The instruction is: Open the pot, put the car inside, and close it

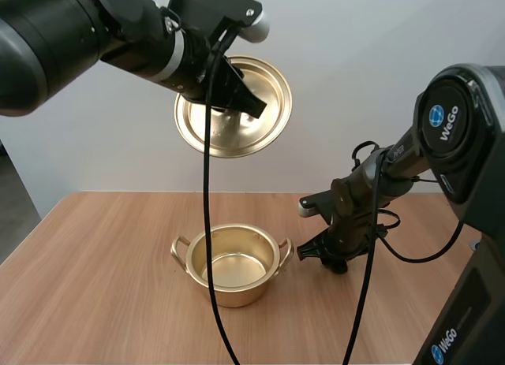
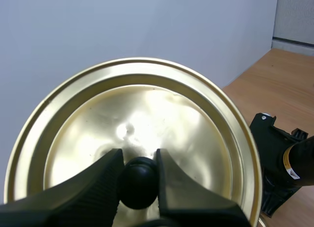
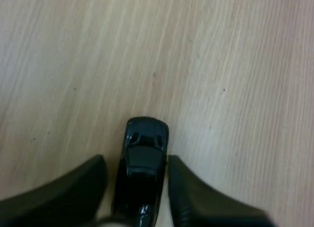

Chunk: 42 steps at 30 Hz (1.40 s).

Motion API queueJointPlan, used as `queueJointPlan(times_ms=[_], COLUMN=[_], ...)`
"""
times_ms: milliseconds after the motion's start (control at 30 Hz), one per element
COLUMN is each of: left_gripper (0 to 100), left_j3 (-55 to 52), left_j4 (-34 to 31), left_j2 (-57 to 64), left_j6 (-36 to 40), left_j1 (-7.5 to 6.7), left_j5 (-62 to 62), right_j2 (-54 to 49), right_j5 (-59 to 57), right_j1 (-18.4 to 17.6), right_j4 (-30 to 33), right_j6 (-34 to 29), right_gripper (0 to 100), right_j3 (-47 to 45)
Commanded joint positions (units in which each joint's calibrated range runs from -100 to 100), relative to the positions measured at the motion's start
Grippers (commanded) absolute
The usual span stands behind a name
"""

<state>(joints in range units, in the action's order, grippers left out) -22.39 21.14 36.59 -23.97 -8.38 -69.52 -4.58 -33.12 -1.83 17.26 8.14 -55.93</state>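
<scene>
**A:** Where's the small glossy black toy car point(image 3: 142, 163)?

**B:** On the pale wooden table point(image 1: 102, 286), lying lengthwise between the fingers point(image 3: 191, 197) of the right gripper point(image 3: 136, 158). They stand apart and straddle it. There is a sliver of table between the car and one finger. The other is right up against its side, though I can't tell if it touches.

**A:** How will it handle?

**B:** I'd judge it light, hard and stiff, so squeezing won't hurt it. The shiny rounded body looks slippery. The flat flanks at mid-length, level with the cabin, give the ribbed faces the most to bite on. The tapering nose beyond the fingertips gives less.

**A:** And the round brass-coloured metal lid point(image 2: 147, 114)?

**B:** The left gripper point(image 2: 139, 156) has its fingers closed on the lid's black ball knob point(image 2: 139, 183), one on each side. The lid hangs tilted beyond the fingertips. It looks like thin, light sheet metal, rigid but smooth, so the knob is the only sound hold.

**A:** Is the pot open?

**B:** Yes. The brass-coloured two-handled metal pot point(image 1: 233, 290) sits uncovered on the table, just beside the right gripper point(image 1: 327, 258). The lid is well above it.
</scene>
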Motion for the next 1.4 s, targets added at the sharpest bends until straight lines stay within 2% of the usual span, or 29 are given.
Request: queueJointPlan(times_ms=[0,33,67,267,467,567,633,800,867,967,1100,1200,1367], left_gripper=[0,0,0,0,0,0,0,0,0,0,0,0,0], left_j3=[1.2,1.7,2.2,5.0,9.1,12.0,14.0,18.1,19.4,21.0,22.3,22.4,22.4], left_j4=[-0.1,-0.2,-0.3,-0.8,-0.8,-0.8,-0.8,1.0,1.5,2.4,6.0,8.7,8.7], left_j2=[0.0,0.0,0.2,1.7,4.3,5.3,5.5,5.5,5.5,5.5,5.5,5.5,5.5], left_j6=[0.3,1.0,1.6,2.1,3.4,4.8,5.9,6.8,6.8,6.8,6.8,5.7,5.3], left_j1=[0.0,0.0,0.0,0.0,0.0,0.05,0.05,0.05,0.05,0.55,2.15,2.82,2.82], left_j5=[0.0,0.0,0.0,-0.9,-1.9,-1.9,-1.9,-5.3,-6.6,-7.6,-7.8,-8.0,-9.9], right_j2=[0.0,-0.1,-0.3,-4.4,-12.9,-16.5,-17.9,-17.9,-17.7,-16.8,-14.8,-12.8,-9.4], right_j5=[0.1,0.1,0.1,-0.3,-6.2,-8.3,-9.7,-14.8,-15.0,-17.2,-18.8,-21.1,-24.0], right_j1=[0.0,0.0,0.0,0.0,0.0,0.0,-0.7,-5.9,-8.4,-12.0,-14.9,-16.0,-16.2], right_j4=[-0.3,-0.7,-0.6,-0.2,-0.3,-5.2,-10.5,-24.9,-27.9,-28.2,-30.1,-31.9,-32.9], right_j6=[0.0,0.0,0.0,-0.1,1.3,5.8,11.1,22.1,23.8,24.8,27.8,29.9,30.2], right_gripper=[20,3,0,0,0,0,0,0,0,0,0,0,0], right_j3=[0.0,0.0,0.0,0.3,4.8,7.3,8.7,12.0,12.8,13.0,13.1,13.1,13.1])
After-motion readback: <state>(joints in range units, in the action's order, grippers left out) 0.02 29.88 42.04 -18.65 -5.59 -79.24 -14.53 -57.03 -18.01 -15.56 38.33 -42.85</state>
